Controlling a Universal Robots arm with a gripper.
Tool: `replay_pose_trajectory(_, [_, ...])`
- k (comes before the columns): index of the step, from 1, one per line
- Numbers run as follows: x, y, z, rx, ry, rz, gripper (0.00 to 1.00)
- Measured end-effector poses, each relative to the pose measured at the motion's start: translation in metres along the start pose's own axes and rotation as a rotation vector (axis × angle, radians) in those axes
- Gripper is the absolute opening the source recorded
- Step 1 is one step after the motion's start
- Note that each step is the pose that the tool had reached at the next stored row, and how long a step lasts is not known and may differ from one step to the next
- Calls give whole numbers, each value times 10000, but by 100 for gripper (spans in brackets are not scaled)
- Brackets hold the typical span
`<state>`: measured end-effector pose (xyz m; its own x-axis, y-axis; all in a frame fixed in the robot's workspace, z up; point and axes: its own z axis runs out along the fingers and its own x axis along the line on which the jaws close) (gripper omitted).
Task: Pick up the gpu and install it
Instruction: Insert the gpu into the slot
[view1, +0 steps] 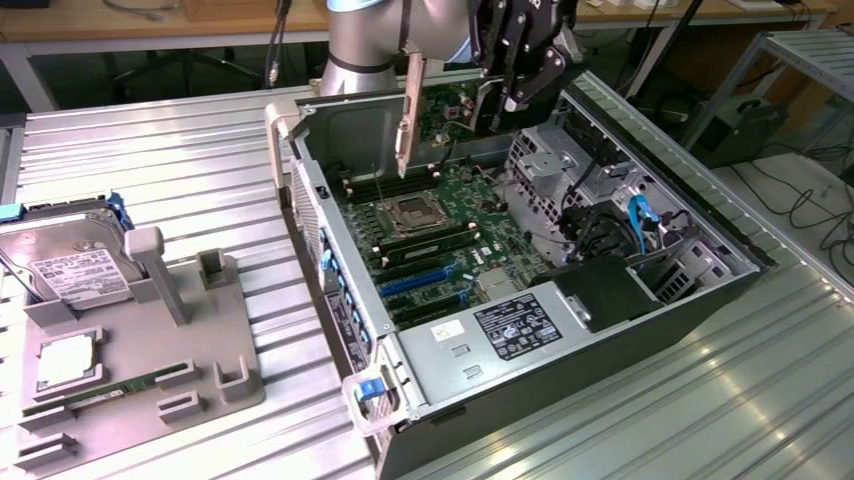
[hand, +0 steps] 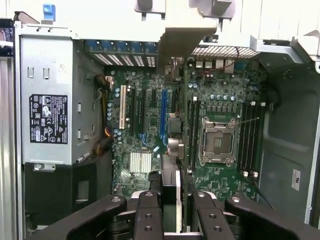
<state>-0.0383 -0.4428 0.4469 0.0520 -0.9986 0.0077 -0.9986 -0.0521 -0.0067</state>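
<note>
The gpu (view1: 447, 110) is a green card with a silver bracket (view1: 410, 120) along one end. It hangs upright above the open computer case (view1: 300, 180), over the far end of the motherboard (view1: 441, 235). My gripper (view1: 497, 108) is shut on it from above. In the wrist view the gpu (hand: 171, 177) appears edge-on, clamped by my gripper (hand: 172, 205) between the black fingers (hand: 149, 212). Beneath it lie the expansion slots, one blue (hand: 163, 107) and one white (hand: 121, 106). The empty CPU socket (hand: 218, 142) sits beside them.
A power supply (view1: 507, 325) fills the near end of the case, with drive cages (view1: 554, 165) and blue cables (view1: 641, 215) along the exterior view's right. On the exterior view's left, a grey fixture (view1: 160, 360) holds a hard drive (view1: 74, 265), a processor (view1: 67, 360) and a memory stick (view1: 120, 390).
</note>
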Motion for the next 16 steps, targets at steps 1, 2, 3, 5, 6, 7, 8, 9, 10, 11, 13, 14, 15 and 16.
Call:
replay_pose_trajectory(1, [-1, 0, 68, -1, 1, 0, 28])
replay_pose_trajectory(2, [-1, 1, 108, 0, 0, 0, 28])
replay_pose_trajectory(3, [-1, 1, 143, -1, 1, 0, 28])
replay_pose_trajectory(5, [-1, 1, 170, 0, 0, 0, 28])
replay_pose_trajectory(6, [-2, 1, 201, -1, 1, 0, 28])
replay_pose_trajectory(7, [-2, 1, 207, -1, 1, 0, 28])
replay_pose_trajectory(8, [-2, 2, 211, 0, 0, 0, 28])
replay_pose_trajectory(9, [-2, 1, 214, -1, 0, 0, 28])
replay_pose_trajectory(10, [-2, 1, 217, -1, 1, 0, 28])
replay_pose_trajectory(11, [-2, 1, 221, 0, 0, -1, 28])
replay_pose_trajectory(13, [-2, 2, 226, 0, 1, 0, 28])
replay_pose_trajectory(14, [-2, 2, 228, -1, 2, 0, 28])
replay_pose_trajectory(15, [-2, 2, 230, -1, 1, 0, 28])
replay_pose_trajectory(16, [-2, 2, 233, 0, 0, 0, 28])
